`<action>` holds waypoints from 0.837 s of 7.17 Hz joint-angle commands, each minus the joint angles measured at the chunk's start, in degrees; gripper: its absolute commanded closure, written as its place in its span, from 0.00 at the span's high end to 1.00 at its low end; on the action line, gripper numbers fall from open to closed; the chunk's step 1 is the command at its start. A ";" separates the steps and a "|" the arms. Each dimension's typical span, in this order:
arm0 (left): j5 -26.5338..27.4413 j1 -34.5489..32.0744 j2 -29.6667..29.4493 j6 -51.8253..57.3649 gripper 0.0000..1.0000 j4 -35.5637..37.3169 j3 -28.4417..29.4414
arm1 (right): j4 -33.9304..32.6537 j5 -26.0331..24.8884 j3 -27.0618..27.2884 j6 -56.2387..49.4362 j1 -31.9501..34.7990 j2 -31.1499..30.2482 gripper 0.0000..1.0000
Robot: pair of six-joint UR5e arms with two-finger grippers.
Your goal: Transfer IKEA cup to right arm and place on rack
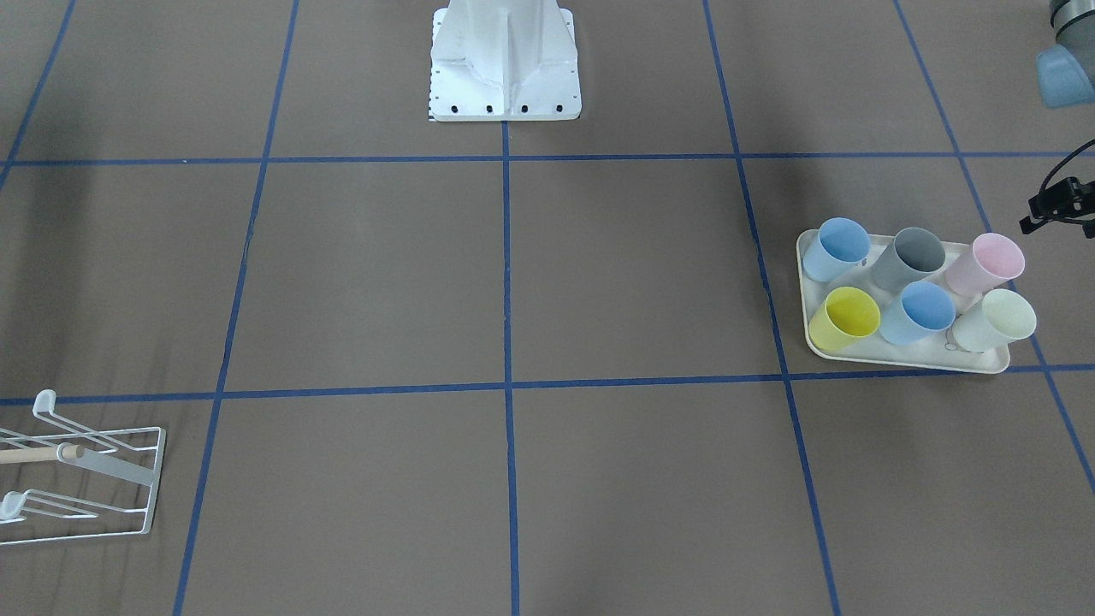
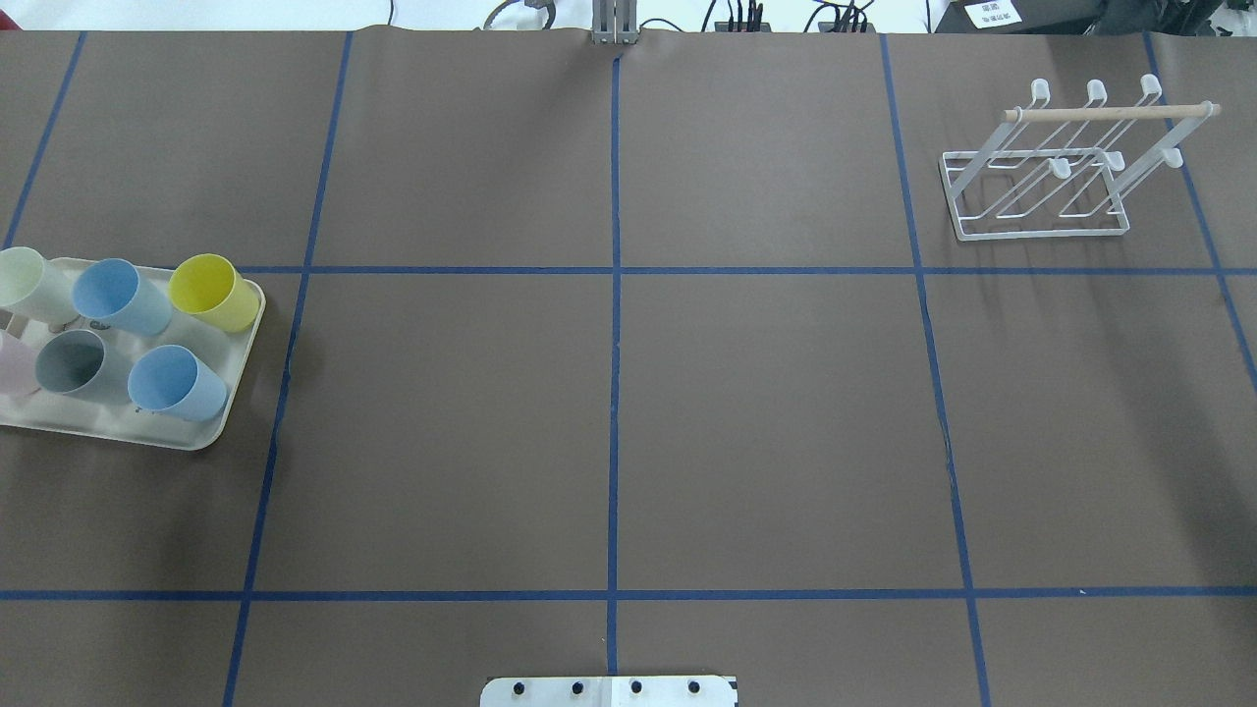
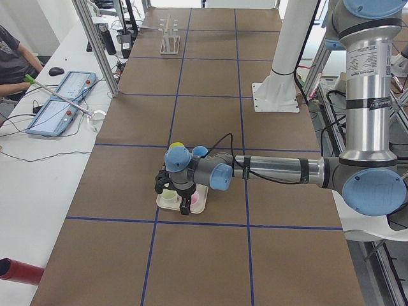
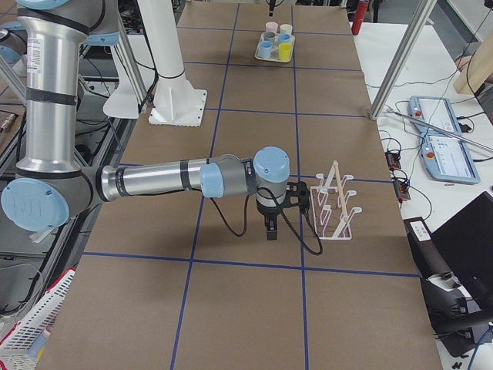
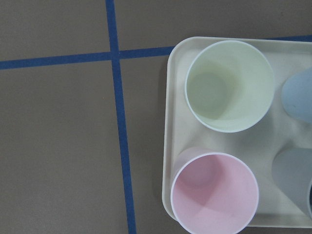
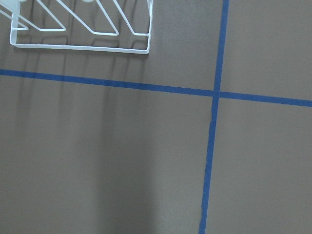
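Six cups [image 1: 917, 312] fill one tray [image 1: 907, 360] below the left gripper [image 3: 183, 203], one rack [image 2: 1059, 167] stands near the right gripper [image 4: 270, 229]; I can't tell whether either gripper is open or closed.

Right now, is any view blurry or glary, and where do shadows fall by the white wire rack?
Overhead exterior: even light, no glare; the white wire rack with a wooden rod throws faint streaked shadows toward the lower right. Right wrist-mounted: sharp, soft dark bands below the rack. Left wrist-mounted: the round pink plastic cup looks slightly soft.
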 commanded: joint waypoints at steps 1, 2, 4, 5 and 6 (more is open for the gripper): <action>0.04 2.24 -2.63 -0.14 1.00 -0.03 3.70 | -0.01 0.44 -0.03 -0.08 -0.18 -0.02 1.00; 0.12 3.21 -2.91 0.03 1.00 -0.03 4.50 | -0.01 0.44 -0.03 -0.08 -0.18 -0.02 1.00; 0.21 3.92 -2.82 -0.14 1.00 -2.21 6.69 | -0.01 0.53 -0.03 0.01 -0.35 -0.02 1.00; 0.73 4.36 -2.82 -0.14 1.00 -4.14 8.01 | -0.01 0.53 -0.03 0.10 -0.44 -0.02 1.00; 1.35 4.45 -2.91 -0.14 0.99 -4.85 8.55 | -0.01 0.71 -0.03 0.10 -0.44 -0.02 1.00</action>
